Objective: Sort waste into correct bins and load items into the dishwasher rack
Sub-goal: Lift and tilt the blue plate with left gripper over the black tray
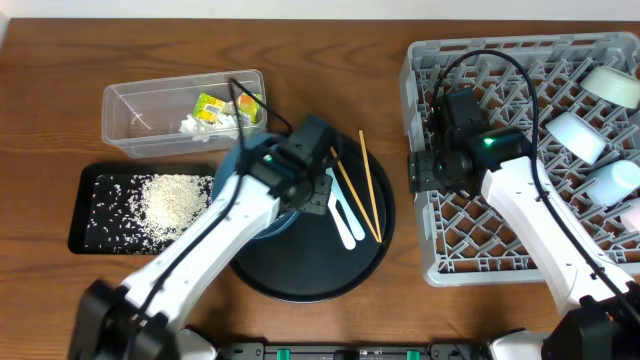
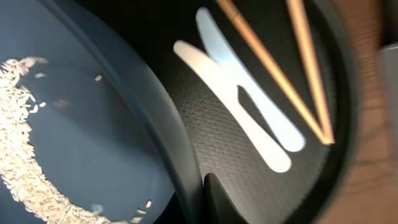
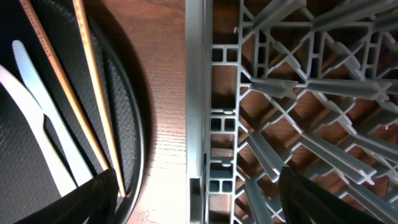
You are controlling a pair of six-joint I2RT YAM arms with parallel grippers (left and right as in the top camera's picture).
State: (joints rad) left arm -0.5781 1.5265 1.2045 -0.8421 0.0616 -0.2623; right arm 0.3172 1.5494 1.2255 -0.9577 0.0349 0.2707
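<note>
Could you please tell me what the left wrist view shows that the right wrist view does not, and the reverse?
Only the left wrist view: the dark-blue bowl, with rice grains curving along its inside. Only the right wrist view: the grey dishwasher rack, its lattice and side wall seen up close. Both: the two wooden chopsticks, the white utensils and the round black tray they lie on.

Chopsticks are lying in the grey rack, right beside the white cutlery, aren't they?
Not quite. The chopsticks lie on the round black tray, not in the grey rack. They are right beside the white cutlery, as the overhead view shows.
</note>
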